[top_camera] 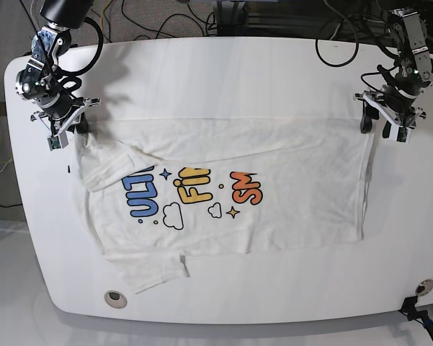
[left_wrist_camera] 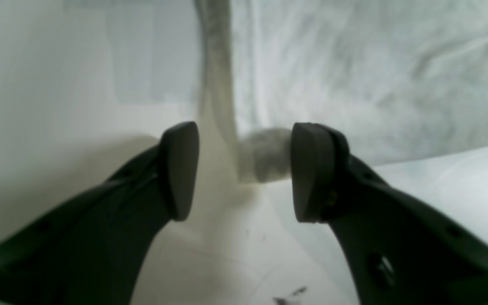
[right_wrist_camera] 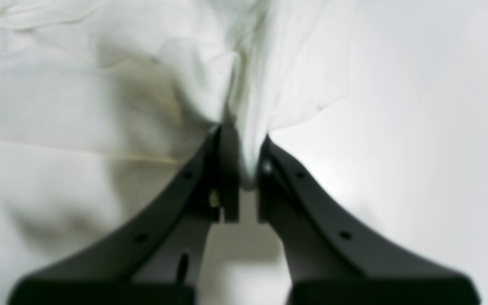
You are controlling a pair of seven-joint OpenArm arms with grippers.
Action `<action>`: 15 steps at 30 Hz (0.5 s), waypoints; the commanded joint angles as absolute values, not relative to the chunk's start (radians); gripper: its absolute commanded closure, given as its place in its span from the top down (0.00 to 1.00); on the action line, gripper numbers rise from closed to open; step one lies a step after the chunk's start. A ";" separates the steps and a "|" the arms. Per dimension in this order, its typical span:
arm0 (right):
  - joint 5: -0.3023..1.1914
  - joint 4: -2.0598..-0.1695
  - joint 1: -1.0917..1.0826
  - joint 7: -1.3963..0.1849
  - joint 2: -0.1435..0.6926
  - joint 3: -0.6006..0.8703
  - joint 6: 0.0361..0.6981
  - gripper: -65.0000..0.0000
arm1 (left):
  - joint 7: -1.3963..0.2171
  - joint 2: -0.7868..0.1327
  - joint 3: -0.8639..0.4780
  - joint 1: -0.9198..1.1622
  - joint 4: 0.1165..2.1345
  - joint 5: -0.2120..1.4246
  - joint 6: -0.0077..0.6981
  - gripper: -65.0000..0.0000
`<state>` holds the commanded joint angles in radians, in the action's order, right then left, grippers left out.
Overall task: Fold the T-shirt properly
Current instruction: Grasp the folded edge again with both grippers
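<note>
Two far corners matter here: my right gripper (right_wrist_camera: 244,169) is clenched on the shirt (top_camera: 274,209), my left gripper (left_wrist_camera: 244,169) gapes just beside its corner. The shirt lies flat, long axis running between them.

Bright even overhead light; wrist views blurred, soft shadows; base view sharp.

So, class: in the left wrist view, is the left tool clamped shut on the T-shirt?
No: the left tool stands open, its jaws apart beside the T-shirt corner, gripping nothing.
</note>
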<state>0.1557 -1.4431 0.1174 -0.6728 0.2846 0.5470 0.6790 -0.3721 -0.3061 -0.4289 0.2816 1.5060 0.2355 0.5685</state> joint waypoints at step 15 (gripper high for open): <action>0.156 -1.446 0.119 -0.674 0.285 0.547 0.679 0.00 | -0.372 -0.308 -0.398 0.275 1.422 0.234 0.576 0.35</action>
<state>0.1557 -1.4461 0.1189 -0.6743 0.2846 0.5470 0.6790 -0.3721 -0.3076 -0.3982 0.2754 1.4216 0.2340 0.5762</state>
